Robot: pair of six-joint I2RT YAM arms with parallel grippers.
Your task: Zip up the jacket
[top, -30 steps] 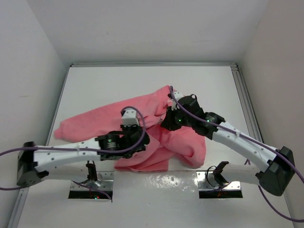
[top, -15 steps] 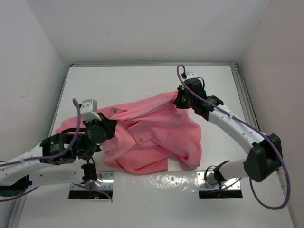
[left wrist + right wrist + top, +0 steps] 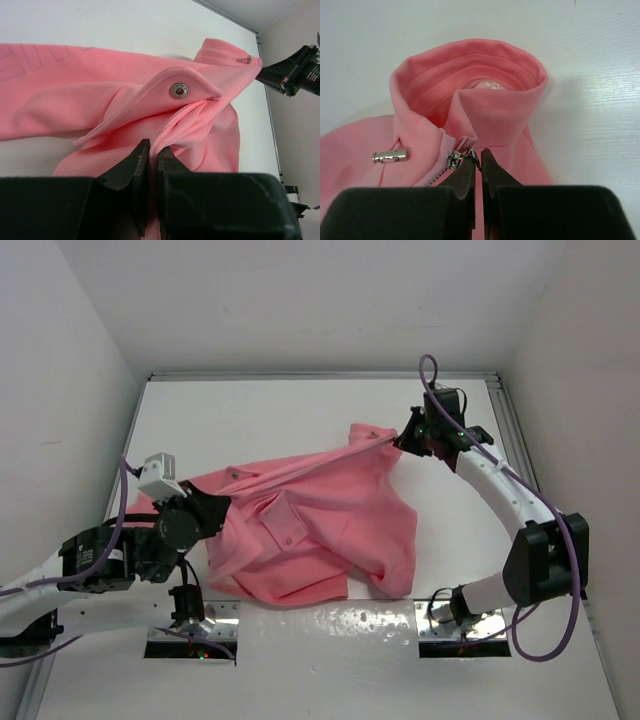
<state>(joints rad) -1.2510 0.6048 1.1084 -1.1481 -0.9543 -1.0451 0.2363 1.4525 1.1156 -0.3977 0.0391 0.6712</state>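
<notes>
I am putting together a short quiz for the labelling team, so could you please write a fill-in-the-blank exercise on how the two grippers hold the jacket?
1. The right gripper is shut on the zipper pull just below the stand-up ____.
2. The left gripper is ____ on a fold of the jacket.
3. The pocket flap carries one round metal ____.

Missing words: collar; shut; snap.

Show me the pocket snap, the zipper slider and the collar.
pocket snap [image 3: 179, 90], left wrist view, centre of the metal stud on the flap.
zipper slider [image 3: 454, 159], right wrist view, its metal body below the collar.
collar [image 3: 470, 65], right wrist view, inside of the rear band.
</notes>
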